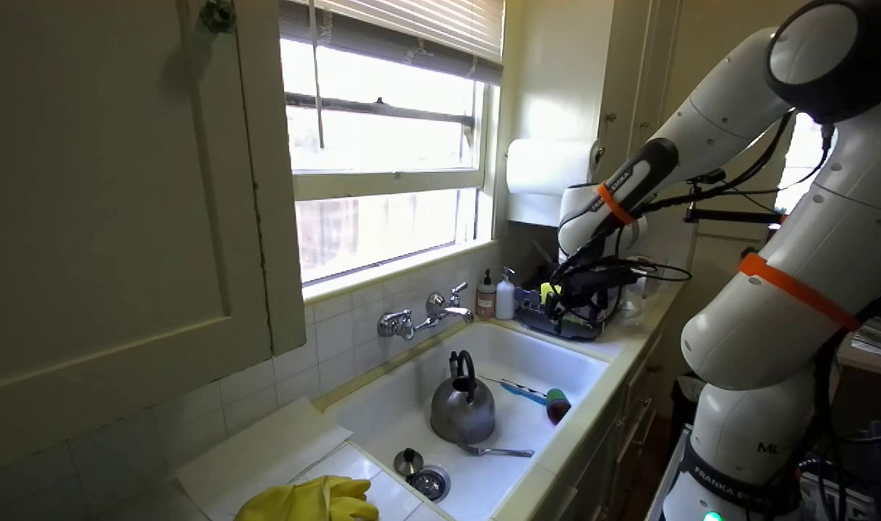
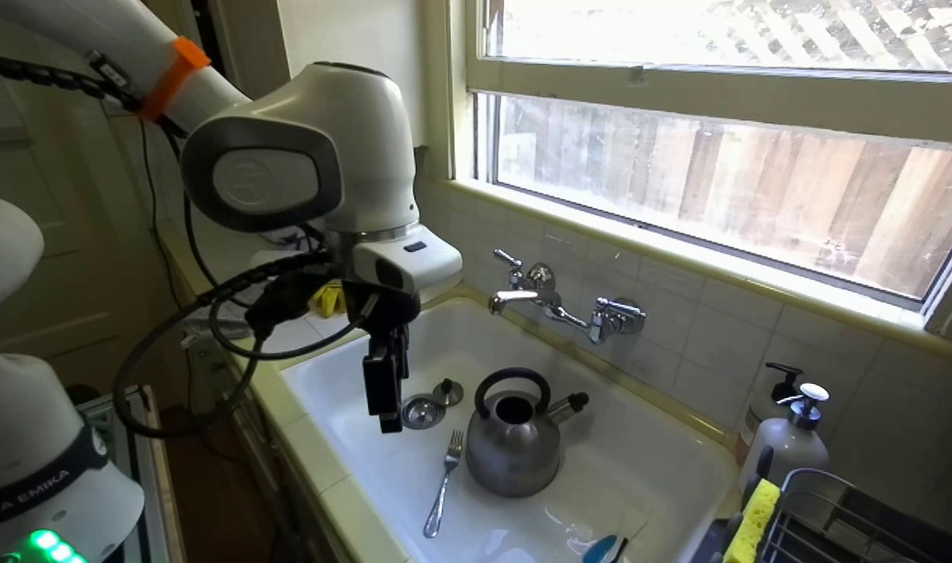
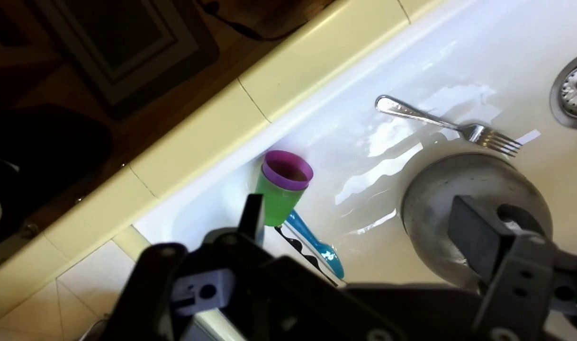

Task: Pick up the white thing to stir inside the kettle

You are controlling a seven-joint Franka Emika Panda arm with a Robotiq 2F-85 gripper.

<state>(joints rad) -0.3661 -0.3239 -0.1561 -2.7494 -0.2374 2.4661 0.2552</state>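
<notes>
The black base band [image 1: 730, 486] reads "FRANKA EMIKA", incomplete in both exterior views; "M…" marks the casing [image 1: 744, 420] above, "EMIKA" the forearm [image 1: 647, 159].

kettle [image 2: 513, 457] satin metal; fork [image 3: 447, 123] shiny metal; sink [image 2: 640, 469] glossy

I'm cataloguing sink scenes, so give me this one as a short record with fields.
sink: white
kettle: grey metal, upright in the sink
fork: metal, lying beside the kettle
cup: green with a purple rim, tipped over in the sink
blue utensil: next to the cup
tap: chrome, above the sink
gloves: yellow, on the counter
jaws: open, holding nothing
white stirrer: none that I can pick out for certain
</notes>
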